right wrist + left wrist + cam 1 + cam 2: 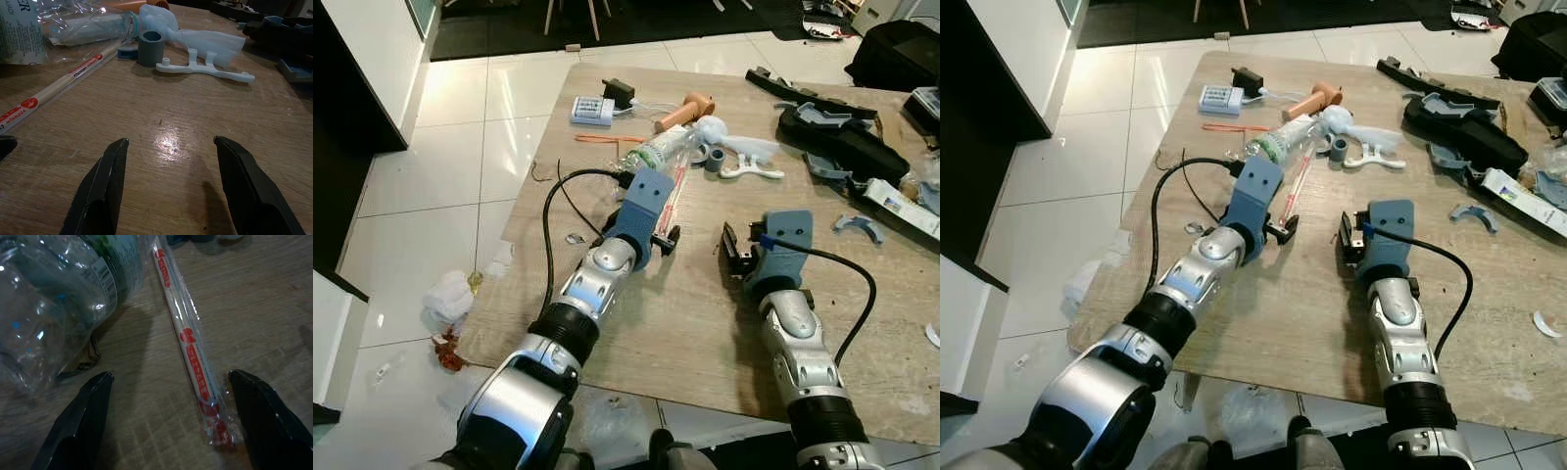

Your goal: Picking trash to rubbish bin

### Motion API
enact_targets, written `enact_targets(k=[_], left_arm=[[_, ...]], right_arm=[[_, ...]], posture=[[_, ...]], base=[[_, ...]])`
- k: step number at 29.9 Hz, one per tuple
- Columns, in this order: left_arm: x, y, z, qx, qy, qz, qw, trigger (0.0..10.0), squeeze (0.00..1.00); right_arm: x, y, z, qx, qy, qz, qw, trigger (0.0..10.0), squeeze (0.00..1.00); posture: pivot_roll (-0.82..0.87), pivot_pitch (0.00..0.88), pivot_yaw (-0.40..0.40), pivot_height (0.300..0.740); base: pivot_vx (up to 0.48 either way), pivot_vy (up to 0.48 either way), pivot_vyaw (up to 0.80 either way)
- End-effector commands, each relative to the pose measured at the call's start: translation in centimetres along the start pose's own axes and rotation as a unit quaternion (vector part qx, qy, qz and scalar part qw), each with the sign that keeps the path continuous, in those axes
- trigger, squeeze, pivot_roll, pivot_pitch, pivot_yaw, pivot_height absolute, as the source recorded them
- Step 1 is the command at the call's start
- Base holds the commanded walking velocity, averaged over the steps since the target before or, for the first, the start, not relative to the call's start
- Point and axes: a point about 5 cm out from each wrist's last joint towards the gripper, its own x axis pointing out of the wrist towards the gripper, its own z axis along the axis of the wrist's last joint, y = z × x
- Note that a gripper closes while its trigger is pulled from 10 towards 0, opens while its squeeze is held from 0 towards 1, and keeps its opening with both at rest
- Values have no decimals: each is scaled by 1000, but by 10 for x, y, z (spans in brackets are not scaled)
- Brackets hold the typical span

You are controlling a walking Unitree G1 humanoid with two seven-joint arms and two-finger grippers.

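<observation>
Clear bottle (pixel 663 151) beside wrapped chopsticks (pixel 190 350)

On the wooden table (pixel 685 333): one crushed clear plastic bottle (pixel 658 153), one wrapped pair of chopsticks (pixel 188 340), one grey cylinder (pixel 150 48), one white plastic bracket (pixel 205 70), one pale blue plastic bag (pixel 736 143), one orange handle-shaped piece (pixel 683 111), one small white box with blue print (pixel 592 110), one black plug (pixel 618 92) and one orange rubber band (pixel 607 140). Reaching over it: two silver arms, each ending in one gripper, left gripper (pixel 171 423) and right gripper (pixel 168 183), with two black fingers apiece, spread apart. On the tiled floor (pixel 440 176) beside the table: one crumpled white tissue (pixel 447 297).
</observation>
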Motion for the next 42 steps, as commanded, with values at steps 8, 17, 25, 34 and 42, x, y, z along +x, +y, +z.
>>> enact_targets(k=[8, 17, 25, 34, 42], left_arm=[[0, -4, -37, -26, 100, -13, 995, 10000, 0], [0, -9, -41, -23, 135, -59, 989, 4627, 0], [-1, -17, -46, -12, 160, -95, 982, 0, 0], [-3, -21, -50, -12, 178, -117, 977, 0, 0], [-4, -20, -52, -7, 185, -127, 974, 0, 0]], right_arm=[[-3, -2, -9, 4, 21, 0, 1000, 10000, 0], [-2, -2, -8, 4, 20, -2, 1000, 10000, 0], [-1, -2, -8, 6, 20, -4, 1000, 10000, 0], [-2, -3, -9, 7, 21, -6, 1000, 10000, 0], [-1, -2, -9, 8, 21, -6, 1000, 10000, 0]], posture=[[-9, 320, 58, 740], [-3, 315, 60, 740], [-3, 313, 62, 740], [0, 312, 64, 740], [1, 310, 63, 740]], base=[[0, 0, 0], [0, 0, 0], [0, 0, 0], [0, 0, 0], [0, 0, 0]])
